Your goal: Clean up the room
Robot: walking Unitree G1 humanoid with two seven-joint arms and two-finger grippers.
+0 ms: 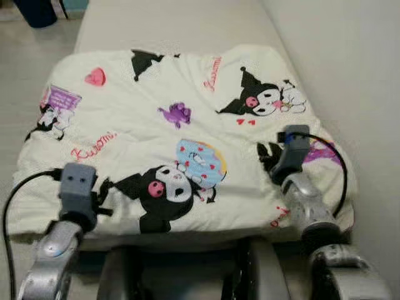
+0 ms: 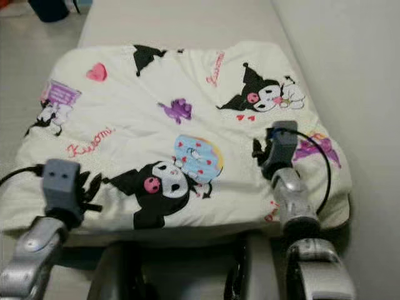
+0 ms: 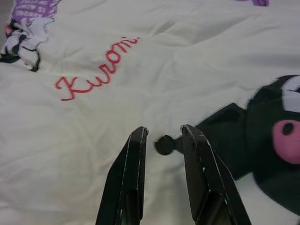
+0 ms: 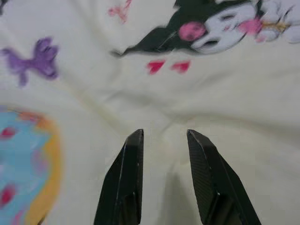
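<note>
A cream blanket point(image 1: 137, 125) printed with black cartoon characters, hearts and red lettering lies folded and spread flat on a beige bed point(image 1: 169, 25). My left gripper point(image 3: 164, 133) hovers low over the blanket's near left part, beside a black cartoon figure point(image 1: 159, 194), open with nothing between its fingers. Over the near right part, my right gripper point(image 4: 164, 136) is just above the cloth, below a second cartoon figure point(image 1: 259, 100). It is open too, with bare cloth in the gap.
A pale wall point(image 1: 350, 62) runs close along the bed's right side. Light floor point(image 1: 25, 56) lies to the left, with a dark blue container point(image 1: 36, 11) at the far left corner. The bed goes on beyond the blanket.
</note>
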